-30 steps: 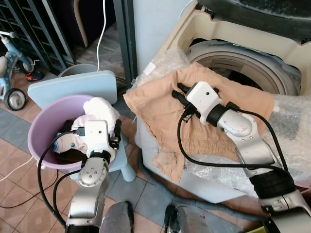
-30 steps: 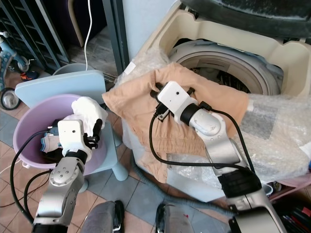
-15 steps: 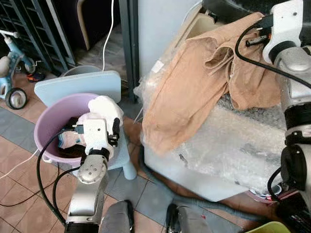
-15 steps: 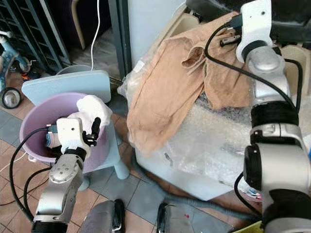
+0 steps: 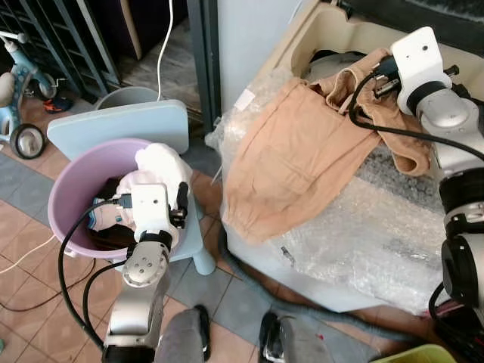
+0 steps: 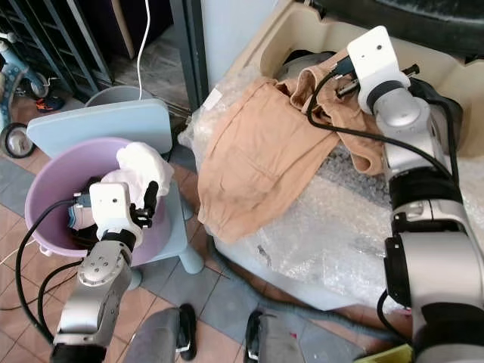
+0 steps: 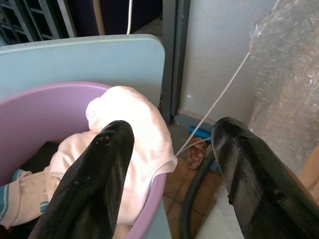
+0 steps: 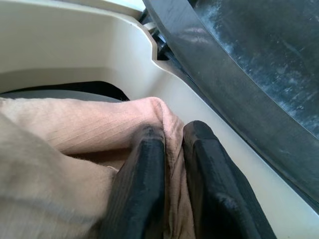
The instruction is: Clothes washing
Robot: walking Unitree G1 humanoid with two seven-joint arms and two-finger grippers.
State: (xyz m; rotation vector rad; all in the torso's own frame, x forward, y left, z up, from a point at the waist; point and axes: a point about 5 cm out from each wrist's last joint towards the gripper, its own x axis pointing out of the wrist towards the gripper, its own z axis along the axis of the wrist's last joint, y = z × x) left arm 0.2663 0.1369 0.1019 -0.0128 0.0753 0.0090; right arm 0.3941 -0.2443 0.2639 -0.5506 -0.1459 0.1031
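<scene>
A tan garment (image 5: 295,162) hangs over the front rim of the cream top-loading washing machine (image 5: 333,30). One end of it is bunched at the drum opening. My right gripper (image 6: 342,73) is shut on that end, with tan cloth pinched between its fingers (image 8: 144,164) just below the black lid (image 8: 249,59). My left gripper (image 7: 169,139) stands open above the purple basin (image 5: 76,170), close to a white cloth (image 5: 162,162) piled on other laundry. Nothing lies between its fingers.
Bubble wrap (image 5: 363,219) covers the washer's front and top. The basin rests on a light blue child's chair (image 5: 121,125). A grey bucket (image 5: 136,97) and a tricycle (image 5: 19,128) stand behind it. A grey hose (image 5: 249,272) runs along the tiled floor by my feet.
My right gripper raised the tan garment off the rim, then came down toward the drum opening with it. The head camera has shifted. The left arm has held still.
</scene>
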